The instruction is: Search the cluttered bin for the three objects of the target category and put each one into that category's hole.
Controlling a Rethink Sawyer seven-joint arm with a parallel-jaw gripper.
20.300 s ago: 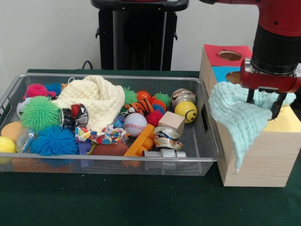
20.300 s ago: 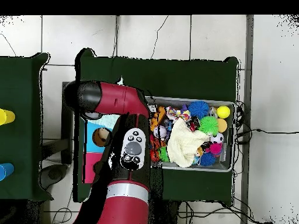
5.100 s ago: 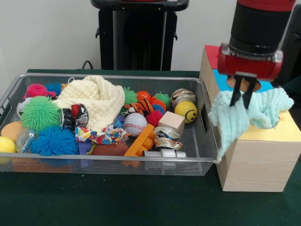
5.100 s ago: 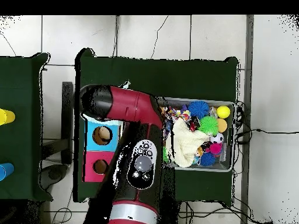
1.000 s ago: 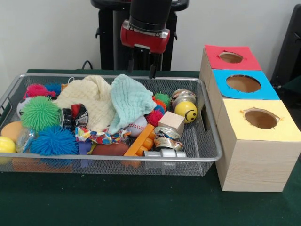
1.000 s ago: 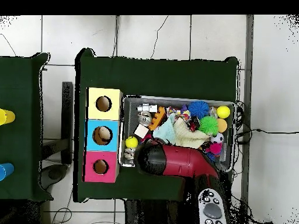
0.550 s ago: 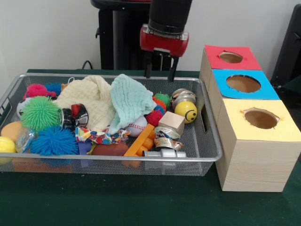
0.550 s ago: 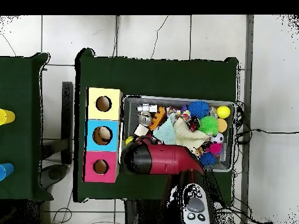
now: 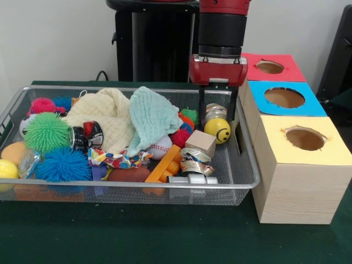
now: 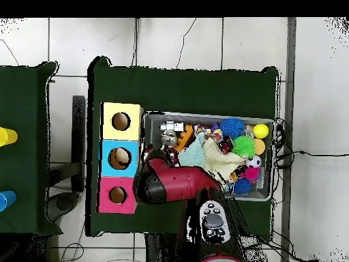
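The bin [image 9: 242, 181] is a wide, shallow basket of silver wire mesh on the dark green table [image 9: 165, 236], with a row of three wooden boxes at its 3 o'clock side in the front view. Near the bin's front wall, at about 7 o'clock from its centre, lies the confetti-patterned cloth scrap [image 9: 118, 158], a soft crumpled strip speckled red, yellow, blue and white. The braided rope ball cannot be made out among the clutter.

No brand or readable writing shows; the only markings are a black smiling face on a yellow ball [image 9: 218, 131] and red stitching on a baseball [image 9: 159, 147].

The bin also holds a cream waffle cloth [image 9: 104, 118] heaped at 11 o'clock, with a mint-green waffle cloth [image 9: 151, 115] draped just beside it toward the centre. At 9 o'clock sit a green spiky ball [image 9: 45, 132], a blue spiky ball [image 9: 63, 165] and a pink one [image 9: 42, 104]. A wooden cube [image 9: 200, 143] and an orange block [image 9: 166, 164] lie right of centre.

The boxes have a red top [image 9: 272, 67], a blue top [image 9: 286, 98] and a yellow top [image 9: 305, 140], each with a round hole.

The gripper [image 9: 218, 111] hangs over the bin's 1 o'clock corner, its fingers spread and holding nothing.
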